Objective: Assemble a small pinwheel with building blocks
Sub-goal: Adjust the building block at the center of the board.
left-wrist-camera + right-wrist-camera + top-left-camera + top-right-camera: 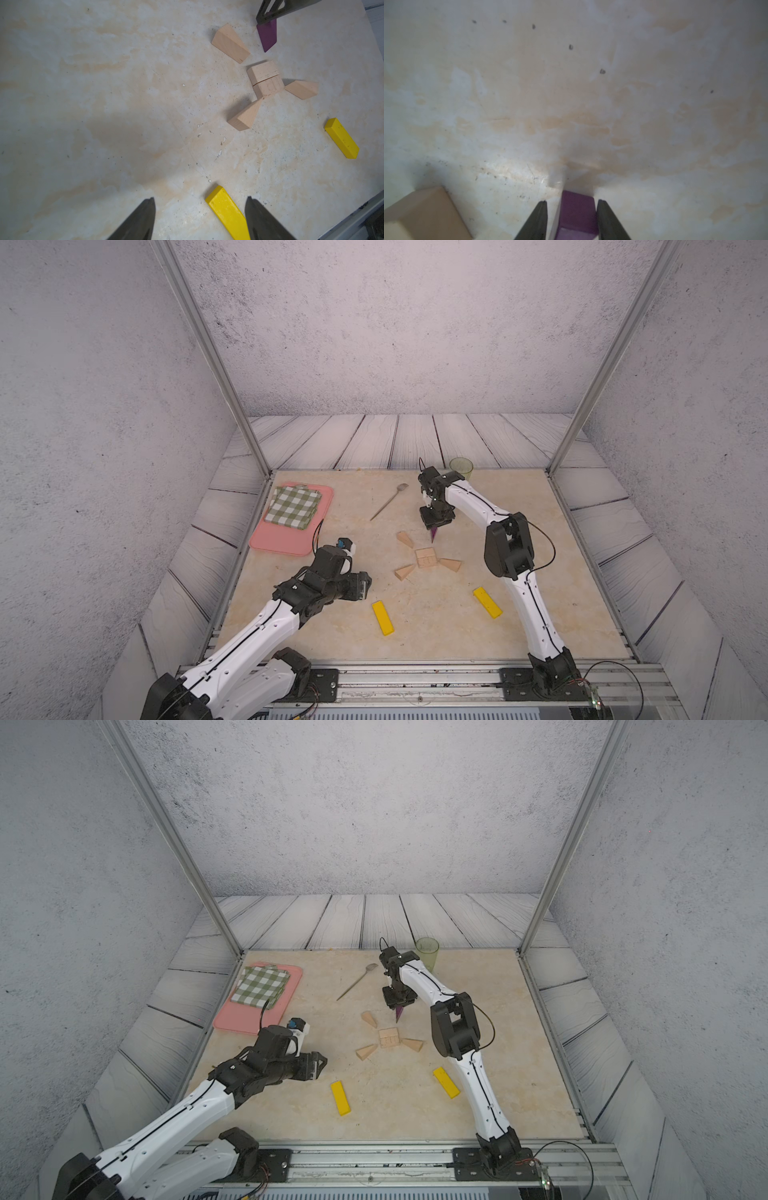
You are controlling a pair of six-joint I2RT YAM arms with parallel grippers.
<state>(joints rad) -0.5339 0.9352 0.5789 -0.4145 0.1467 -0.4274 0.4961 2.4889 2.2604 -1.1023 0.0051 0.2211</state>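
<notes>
Beige marbled tabletop. In a top view: pale wooden square, wooden wedges at its 11, 8 and 3 o'clock, purple wedge at 1, yellow bars at 7 and 5. Left wrist: left gripper gapes, empty. Right wrist: right gripper pinches the purple wedge.

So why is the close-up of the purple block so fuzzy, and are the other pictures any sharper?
Right wrist view: probably too close to focus, so the purple wedge and the table look soft. Left wrist view: crisp, short shadows beside the wooden wedges, one broad dim patch. Both top views: sharp, evenly lit, metal posts splayed outward.
</notes>
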